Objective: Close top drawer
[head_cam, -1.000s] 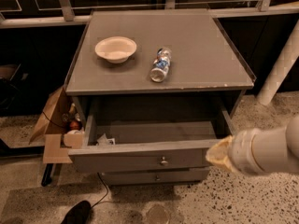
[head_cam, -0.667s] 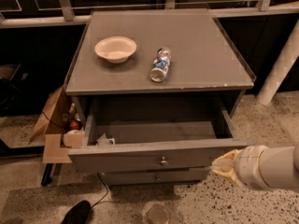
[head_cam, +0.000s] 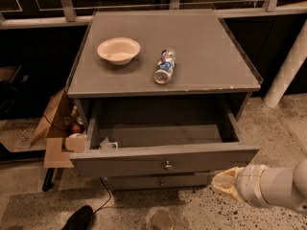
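Note:
The top drawer of a grey cabinet is pulled far out, its wide grey front facing me with a small round metal knob mid-front. Inside it a small crumpled wrapper lies at the left. My gripper is at the lower right, on the end of a white arm. It sits just below and in front of the drawer front's right end, its pale tip pointing left.
A white bowl and a lying metal can sit on the cabinet top. A lower drawer front shows beneath. An open cardboard box stands at the left, a white post at the right.
My arm has moved down, from level with the drawer front's right end to just below it. The drawer has not moved.

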You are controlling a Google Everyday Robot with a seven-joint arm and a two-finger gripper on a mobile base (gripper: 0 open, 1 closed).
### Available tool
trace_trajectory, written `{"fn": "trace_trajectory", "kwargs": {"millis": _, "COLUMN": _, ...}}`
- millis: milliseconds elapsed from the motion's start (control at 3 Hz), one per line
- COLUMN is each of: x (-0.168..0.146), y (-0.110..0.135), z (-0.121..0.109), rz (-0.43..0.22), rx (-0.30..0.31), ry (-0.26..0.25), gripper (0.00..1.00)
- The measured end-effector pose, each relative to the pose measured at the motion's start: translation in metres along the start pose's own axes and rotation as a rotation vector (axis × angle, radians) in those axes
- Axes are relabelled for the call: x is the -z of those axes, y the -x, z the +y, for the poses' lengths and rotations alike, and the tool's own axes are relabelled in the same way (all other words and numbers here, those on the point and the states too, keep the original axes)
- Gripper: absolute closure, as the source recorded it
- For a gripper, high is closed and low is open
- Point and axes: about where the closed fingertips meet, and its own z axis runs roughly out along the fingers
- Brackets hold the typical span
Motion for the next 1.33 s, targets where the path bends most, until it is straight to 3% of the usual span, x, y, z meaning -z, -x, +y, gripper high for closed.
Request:
{"fn": "trace_trajectory", "kwargs": {"millis": 667, "x": -0.027, "y": -0.01, "z": -0.028, "rz": -0.041, "rx": 0.107, "ry": -0.099, "gripper": 1.0}}
{"fn": "trace_trajectory", "kwargs": {"millis": 1333, "x": -0.056, "y": -0.006, "z": -0.054, "rz": -0.13, "rx": 0.168, "ry": -0.167, "gripper": 1.0}}
